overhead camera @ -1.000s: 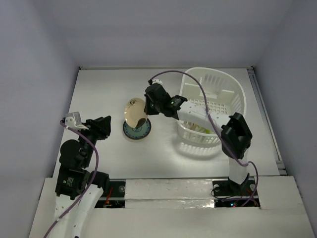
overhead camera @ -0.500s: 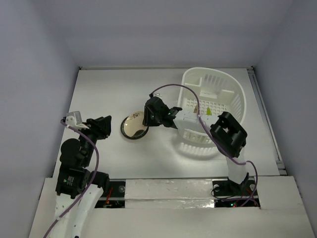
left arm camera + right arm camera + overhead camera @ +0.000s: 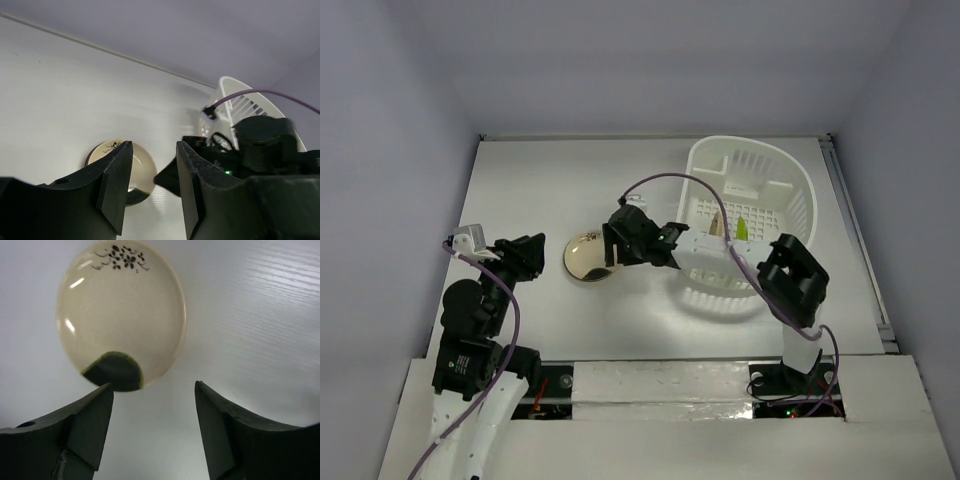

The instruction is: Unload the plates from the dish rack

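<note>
A cream plate (image 3: 585,253) with a small black flower pattern lies flat on the table, stacked on a darker plate whose rim (image 3: 114,372) peeks out beneath. My right gripper (image 3: 616,246) hovers at the stack's right edge, open and empty (image 3: 152,387); the cream plate (image 3: 120,315) lies just beyond its fingertips. The white dish rack (image 3: 775,180) stands at the back right with a lime green plate (image 3: 742,228) and a brownish one (image 3: 718,220) upright inside. My left gripper (image 3: 532,254) waits left of the stack, open with nothing between its fingers (image 3: 154,145).
The right arm (image 3: 790,280) reaches across the front of the rack, its purple cable (image 3: 660,185) looping above. In the left wrist view the rack (image 3: 240,100) and the right wrist (image 3: 260,145) are to the right of the cream plate (image 3: 145,170). Bare tabletop (image 3: 550,180) stretches behind the stack.
The right gripper lowered the tilted cream plate onto the teal plate, then opened and let it go. The left arm has stayed still.
</note>
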